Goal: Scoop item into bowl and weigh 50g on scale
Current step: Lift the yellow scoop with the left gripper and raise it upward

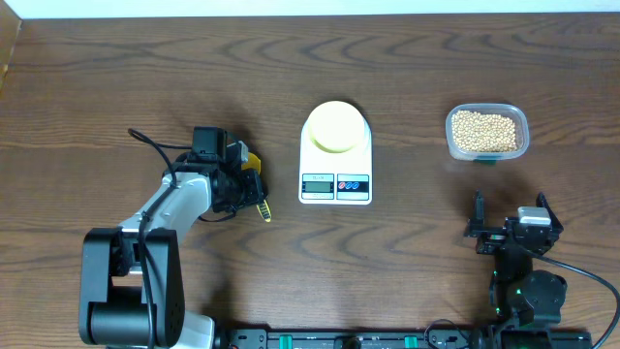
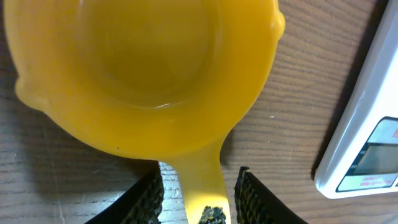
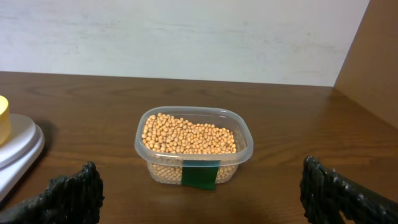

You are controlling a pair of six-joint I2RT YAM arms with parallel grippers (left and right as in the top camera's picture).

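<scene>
A yellow handled scoop (image 2: 143,74) lies empty on the table left of the scale (image 1: 335,167). My left gripper (image 2: 200,175) straddles its handle (image 2: 196,186), open, with a thin gap showing on each side. The pale-yellow bowl (image 1: 336,126) sits empty on the white scale, whose edge (image 2: 367,112) shows in the left wrist view. The beans (image 3: 189,135) fill a clear tub (image 1: 486,133) at the right. My right gripper (image 3: 200,169) hangs wide open in front of the tub, holding nothing, near the table's front edge (image 1: 511,208).
The tub carries a green label (image 3: 200,174) on its near side. The scale's display and buttons (image 1: 335,184) face the front. A wall runs behind the table, and a brown panel (image 3: 373,56) stands at the far right.
</scene>
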